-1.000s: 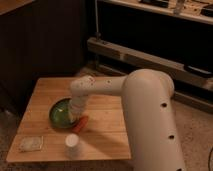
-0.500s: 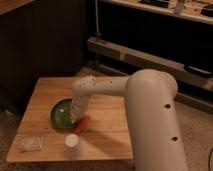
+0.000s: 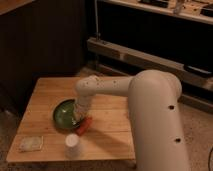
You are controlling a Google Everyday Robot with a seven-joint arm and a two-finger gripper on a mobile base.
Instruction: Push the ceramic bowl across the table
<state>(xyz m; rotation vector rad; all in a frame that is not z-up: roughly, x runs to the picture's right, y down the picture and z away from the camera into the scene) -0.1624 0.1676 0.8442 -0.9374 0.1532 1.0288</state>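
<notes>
The green ceramic bowl [image 3: 64,114] sits on the light-brown wooden table [image 3: 50,90], left of its middle. My white arm reaches in from the right and bends down over the bowl's right edge. The gripper [image 3: 80,118] is at the bowl's right rim, close against it. A small orange-red object [image 3: 84,126] lies just right of the bowl, under the gripper.
A small white upturned cup [image 3: 72,145] stands near the table's front edge. A flat pale packet [image 3: 31,144] lies at the front left corner. A long dark shelf unit [image 3: 150,55] runs behind the table.
The bowl and the gripper have shifted slightly to the right on the table.
</notes>
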